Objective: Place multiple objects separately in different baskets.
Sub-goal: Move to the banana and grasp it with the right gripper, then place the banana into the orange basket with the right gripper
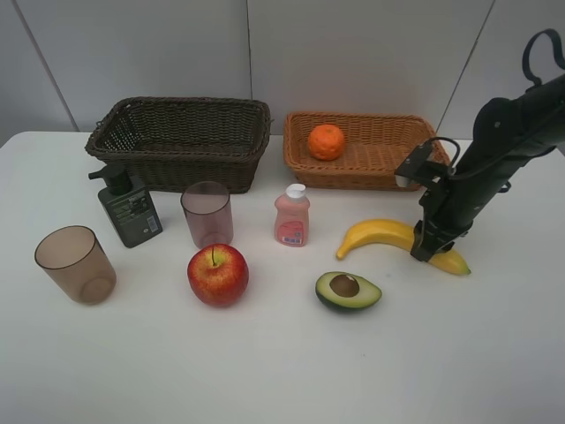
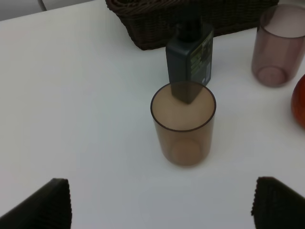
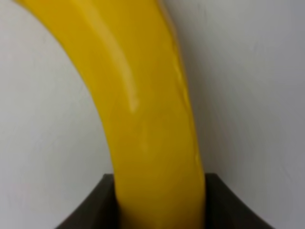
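My right gripper (image 1: 430, 247) is down on the table, shut on the yellow banana (image 1: 380, 234) near its right end. In the right wrist view the banana (image 3: 143, 109) fills the gap between the dark fingers (image 3: 90, 210). An orange (image 1: 326, 141) lies in the light tan basket (image 1: 371, 163). The dark brown basket (image 1: 181, 141) holds nothing I can see. On the table stand a dark green pump bottle (image 1: 129, 208), two brownish cups (image 1: 76, 265) (image 1: 207, 214), a pink bottle (image 1: 292, 216), a red apple (image 1: 217, 275) and a halved avocado (image 1: 348, 291). My left gripper (image 2: 162, 210) is open above a cup (image 2: 183, 126).
The left wrist view also shows the pump bottle (image 2: 189, 62), the second cup (image 2: 278, 45), the apple's edge (image 2: 300, 102) and the dark basket (image 2: 190, 14). The left arm is outside the exterior high view. Both baskets stand along the table's back edge by the wall.
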